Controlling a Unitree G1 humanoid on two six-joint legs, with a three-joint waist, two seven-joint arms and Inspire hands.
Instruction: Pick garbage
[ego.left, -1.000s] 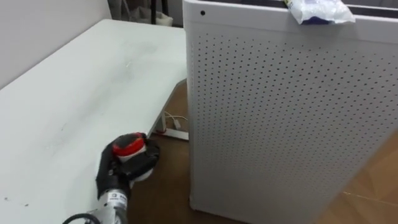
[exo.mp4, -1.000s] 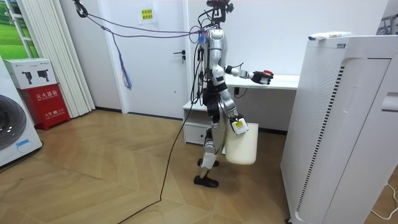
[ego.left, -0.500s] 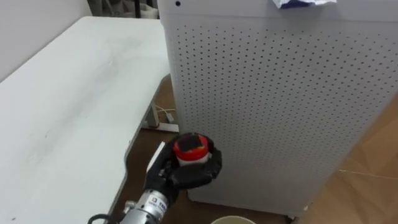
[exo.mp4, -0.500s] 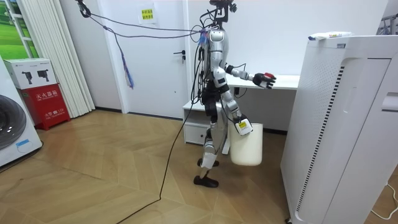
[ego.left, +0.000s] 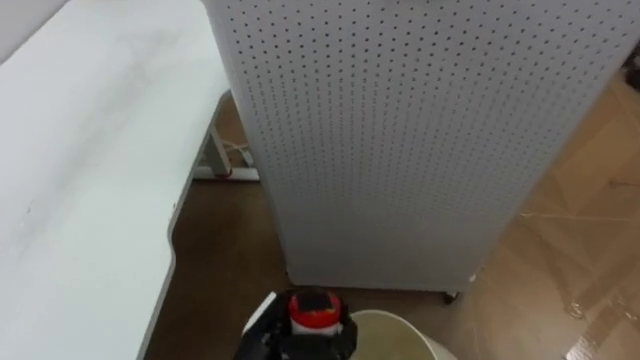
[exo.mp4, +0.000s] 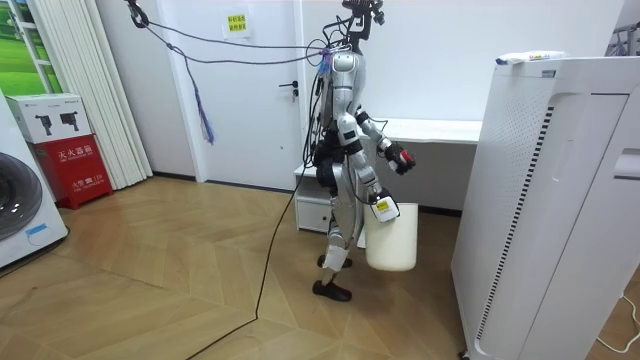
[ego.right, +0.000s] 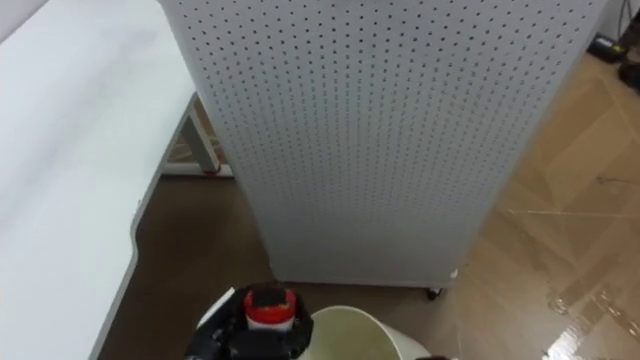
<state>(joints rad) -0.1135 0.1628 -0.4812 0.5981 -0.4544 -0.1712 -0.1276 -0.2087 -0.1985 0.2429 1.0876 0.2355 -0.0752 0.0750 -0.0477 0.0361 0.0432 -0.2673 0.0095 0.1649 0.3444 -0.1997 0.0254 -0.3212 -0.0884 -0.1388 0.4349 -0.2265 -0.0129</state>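
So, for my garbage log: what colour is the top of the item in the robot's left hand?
The item has a red top, clearest in the left eye view.

Robot stood upright. Left arm bent, left hand (ego.left: 300, 342) low before torso, fingers curled round red-capped object (ego.left: 312, 306). Right arm hung down, right hand (exo.mp4: 379, 205) in front of thigh, holding white bin.
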